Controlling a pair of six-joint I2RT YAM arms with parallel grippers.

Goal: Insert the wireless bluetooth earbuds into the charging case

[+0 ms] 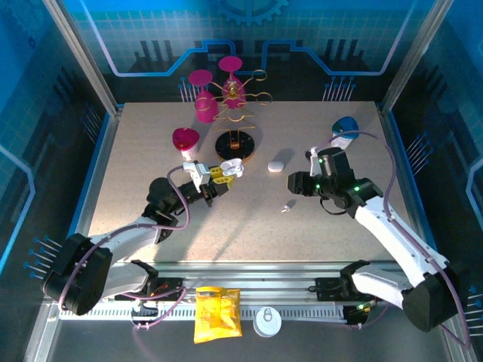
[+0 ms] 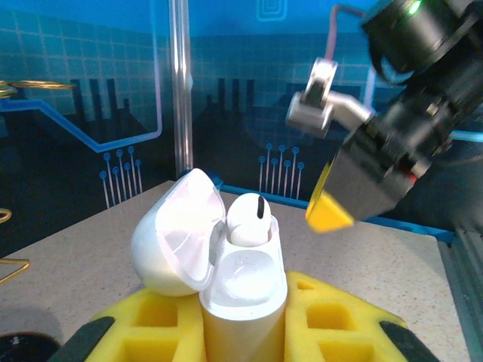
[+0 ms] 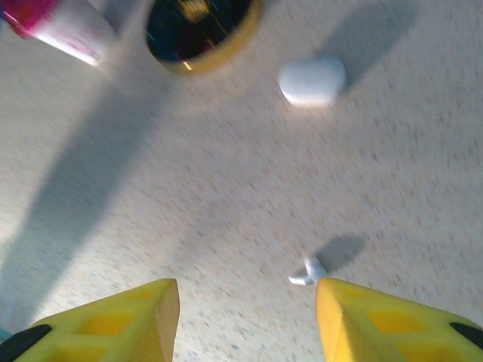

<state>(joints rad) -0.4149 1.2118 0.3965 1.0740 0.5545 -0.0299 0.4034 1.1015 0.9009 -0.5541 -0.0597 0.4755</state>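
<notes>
Near the middle of the speckled beige table, the left gripper is clamped on the open glossy white plastic charging case, one small white plastic earbud seated inside; the right gripper, jaws apart, hovers over a second white earbud lying loose on the tabletop.

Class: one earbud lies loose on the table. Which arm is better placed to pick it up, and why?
Right. The right pincer is open, with the loose earbud on the table just ahead of it. The left pincer is shut on the open charging case, which already holds the other earbud.
</notes>
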